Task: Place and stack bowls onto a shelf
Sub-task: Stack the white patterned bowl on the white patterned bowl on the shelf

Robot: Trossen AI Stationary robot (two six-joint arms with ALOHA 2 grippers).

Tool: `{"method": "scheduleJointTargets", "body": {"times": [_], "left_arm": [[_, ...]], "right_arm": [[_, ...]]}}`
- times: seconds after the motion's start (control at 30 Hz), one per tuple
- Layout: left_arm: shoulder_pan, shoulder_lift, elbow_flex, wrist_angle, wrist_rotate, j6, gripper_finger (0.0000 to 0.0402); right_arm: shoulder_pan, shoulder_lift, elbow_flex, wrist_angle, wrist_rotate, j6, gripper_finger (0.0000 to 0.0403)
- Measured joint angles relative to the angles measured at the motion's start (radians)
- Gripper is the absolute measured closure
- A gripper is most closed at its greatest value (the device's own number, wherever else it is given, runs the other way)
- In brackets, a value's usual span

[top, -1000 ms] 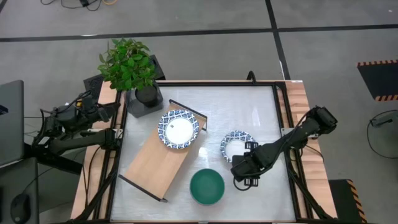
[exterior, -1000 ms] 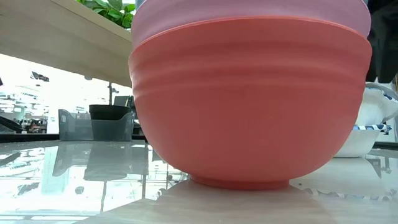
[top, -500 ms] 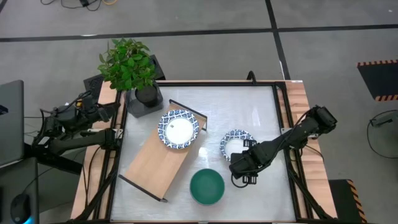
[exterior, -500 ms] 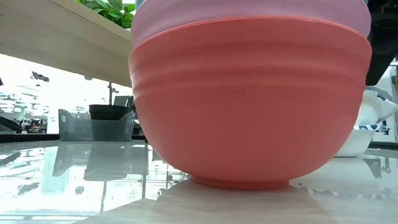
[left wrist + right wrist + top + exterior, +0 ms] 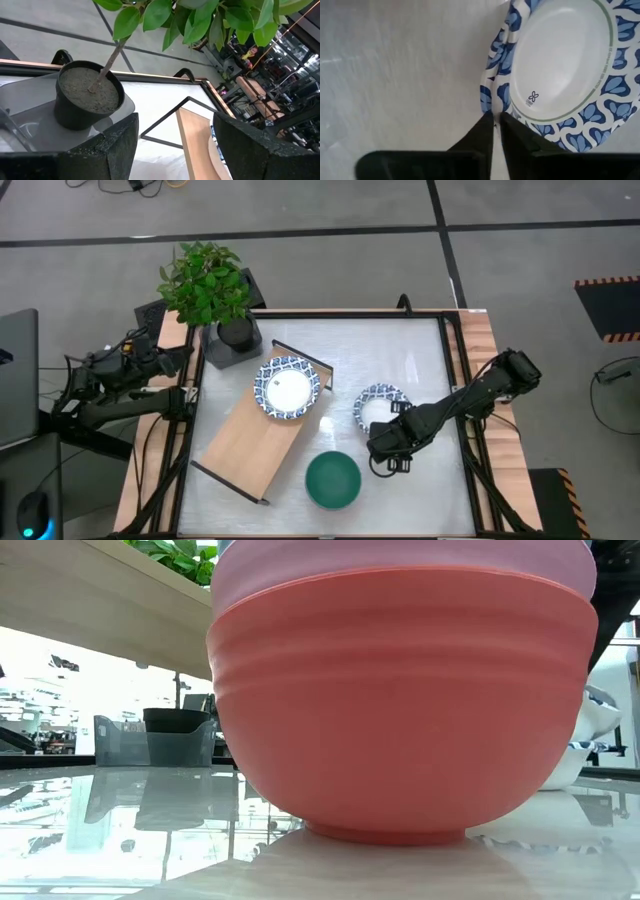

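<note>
One blue-and-white bowl (image 5: 287, 388) sits on its base on the far end of the light-wood shelf (image 5: 250, 448), which lies slanted on the table. A second blue-and-white bowl (image 5: 377, 407) (image 5: 565, 65) stands on the table to its right. My right gripper (image 5: 376, 435) (image 5: 495, 125) is at that bowl's near rim, shut on it. A green bowl (image 5: 332, 480) stands near the table's near edge. In the low view a red bowl (image 5: 400, 700) with a pink bowl (image 5: 400, 565) nested in it fills the picture. My left gripper (image 5: 185, 358) (image 5: 175, 150) waits open past the table's left edge. My right gripper pinches the rim (image 5: 489, 102) of the second blue-and-white bowl on its near side, one finger (image 5: 517, 137) over the inside and one finger (image 5: 479, 137) outside. The fingers point nearly straight down. In the low view the bowl (image 5: 590, 740) still has its base on the table.
A potted plant (image 5: 205, 285) in a black pot (image 5: 87, 100) stands on a grey tray at the table's far left corner, close to my left gripper. Wooden strips (image 5: 480, 380) edge the table left and right. Bare tabletop (image 5: 380, 350) lies beyond the second bowl.
My right gripper has crept a little toward the table's left along the second blue-and-white bowl's near rim. In the low view the red bowl now covers more of that bowl.
</note>
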Motion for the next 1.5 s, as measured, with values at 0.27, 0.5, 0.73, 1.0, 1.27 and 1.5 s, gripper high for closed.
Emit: {"method": "scheduleJointTargets", "body": {"times": [0.27,0.5,0.73,1.0,1.27,1.5], "left_arm": [[0.0,0.0,0.0,0.001,0.0,-0.001,0.0159],[0.0,0.0,0.0,0.001,0.001,-0.004,0.0159],[0.0,0.0,0.0,0.001,0.001,-0.005,0.0159],[0.0,0.0,0.0,0.001,0.001,-0.006,0.0159],[0.0,0.0,0.0,0.001,0.01,-0.006,0.0159],[0.0,0.0,0.0,0.001,0.013,0.006,0.0159]], "right_arm": [[0.0,0.0,0.0,0.0,-0.009,0.004,0.0385],[0.0,0.0,0.049,-0.047,-0.004,0.037,0.0386],[-0.026,-0.001,0.175,-0.143,0.072,0.016,0.0386],[-0.111,-0.001,0.337,-0.202,0.205,-0.074,0.0386],[-0.186,-0.002,0.391,-0.212,0.13,-0.114,0.0339],[-0.156,0.022,0.389,-0.181,-0.032,-0.078,0.0217]]}}
